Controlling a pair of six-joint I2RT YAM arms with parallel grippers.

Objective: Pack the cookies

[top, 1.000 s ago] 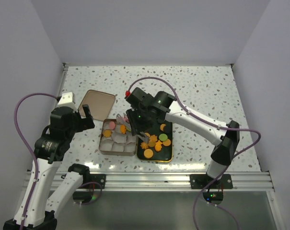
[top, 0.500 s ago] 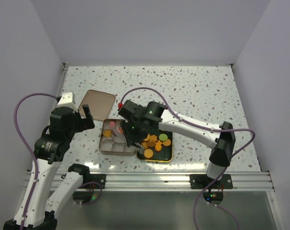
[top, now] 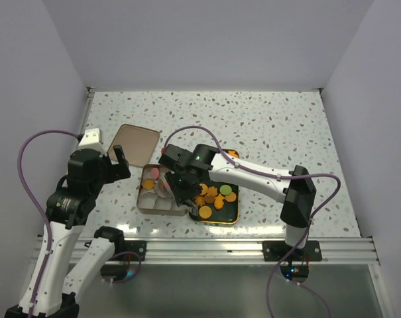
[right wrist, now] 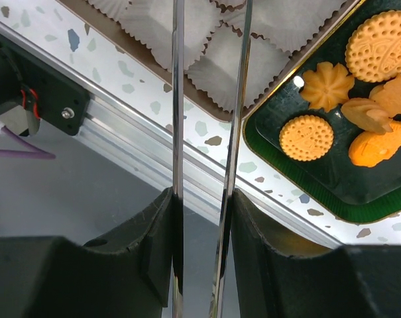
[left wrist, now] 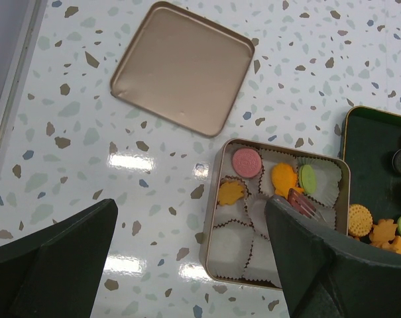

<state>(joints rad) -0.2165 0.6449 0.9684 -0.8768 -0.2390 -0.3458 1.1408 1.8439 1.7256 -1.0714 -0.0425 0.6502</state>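
Clamping tongs (right wrist: 177, 99), the right pincer (right wrist: 200, 199) hangs over the tin (left wrist: 209, 225), perhaps carrying something; loose cookies (right wrist: 306, 137) lie in the dark green tray right beside the tin.

Two jointed arms, white shells with black joints: left arm (top: 81, 175) lower left, right arm (top: 260, 175) centre-right. Each trails a purple looped cable (top: 20, 165). Wrists end in matte black fingers (left wrist: 57, 258).

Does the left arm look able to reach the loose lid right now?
Probably yes. The lid lies bare on the table just beyond the open left gripper, nothing between them. The right gripper, holding tongs, is over the tin, clear of that path.
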